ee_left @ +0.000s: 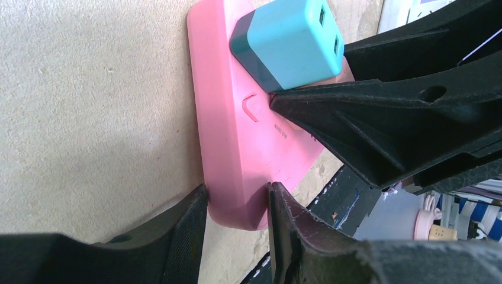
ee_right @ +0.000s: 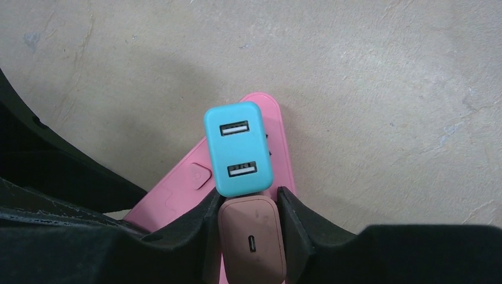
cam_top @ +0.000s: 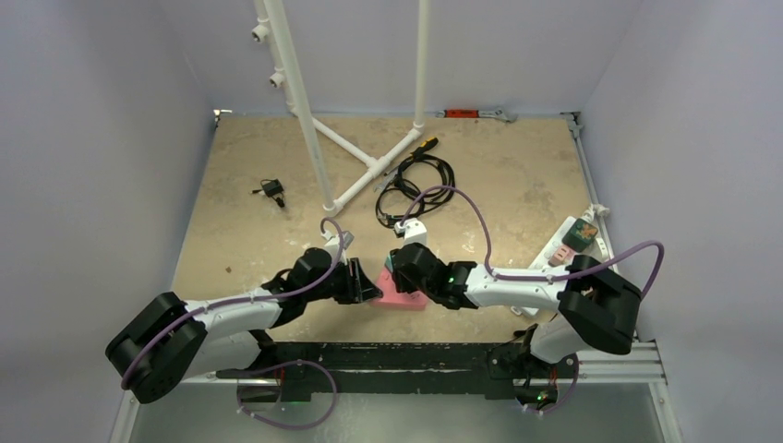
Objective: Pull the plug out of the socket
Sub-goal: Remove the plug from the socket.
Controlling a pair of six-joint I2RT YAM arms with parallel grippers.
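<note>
Brown plug [ee_right: 251, 236] points up from flat pink socket [ee_right: 177, 195].

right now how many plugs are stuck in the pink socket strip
2. The teal plug stands on the pink strip; the dusty-pink plug is beside it, between the right gripper's fingers. More may be hidden.

Near end: the left tool [ee_left: 237, 188] straddles the flat pink plastic socket strip [ee_left: 237, 118], with its black fingers [ee_left: 183, 236] against both long edges. The strip lies flat on the beige speckled surface [ee_left: 89, 89]. A teal cube-shaped USB plug [ee_left: 290, 41] sits in its far end. The right tool [ee_left: 340, 70] reaches in from the right, lower fingertip on the strip just beside the teal plug. A sliver of dusty-pink plug [ee_left: 348, 72] shows between its fingers.
</note>
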